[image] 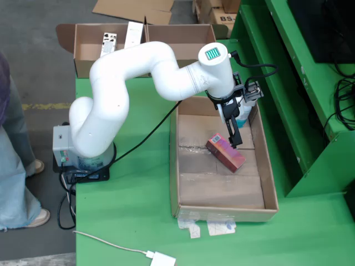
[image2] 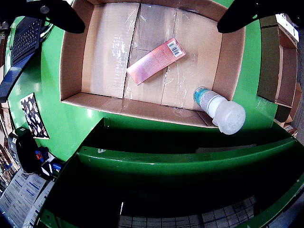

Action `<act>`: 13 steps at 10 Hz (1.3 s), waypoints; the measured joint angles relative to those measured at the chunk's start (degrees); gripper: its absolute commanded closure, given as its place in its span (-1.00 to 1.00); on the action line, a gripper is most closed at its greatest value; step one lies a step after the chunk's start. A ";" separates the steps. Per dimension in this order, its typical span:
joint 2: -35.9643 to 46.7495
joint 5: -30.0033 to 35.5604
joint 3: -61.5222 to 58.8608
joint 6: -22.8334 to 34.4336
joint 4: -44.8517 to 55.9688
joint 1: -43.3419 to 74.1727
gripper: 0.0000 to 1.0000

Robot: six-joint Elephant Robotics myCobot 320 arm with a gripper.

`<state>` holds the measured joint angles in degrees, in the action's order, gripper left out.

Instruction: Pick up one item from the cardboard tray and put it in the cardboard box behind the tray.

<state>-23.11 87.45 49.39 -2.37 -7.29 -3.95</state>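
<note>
In the fixed view, my gripper (image: 236,143) hangs high over the cardboard tray (image: 270,183), fingertips well above the pink carton (image: 225,153) lying flat on its floor. A bottle (image: 244,112) stands in the far corner. The box (image: 89,47) behind holds pale packets.

From the wrist view, my fingers (image2: 59,15) are spread wide, holding nothing; the pink carton (image2: 156,60) lies diagonally between them, and the white-capped bottle (image2: 219,110) stands in a corner of the taped tray (image2: 71,66).
</note>
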 measured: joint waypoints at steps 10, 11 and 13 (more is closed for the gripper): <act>7.21 -4.49 8.61 -13.88 -2.29 -8.53 -1.00; 7.38 -4.75 8.96 -17.05 -1.85 -10.02 -1.00; 7.91 -5.19 10.72 -21.71 -2.11 -11.43 -1.00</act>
<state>-15.20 82.26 60.11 -24.08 -9.40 -15.38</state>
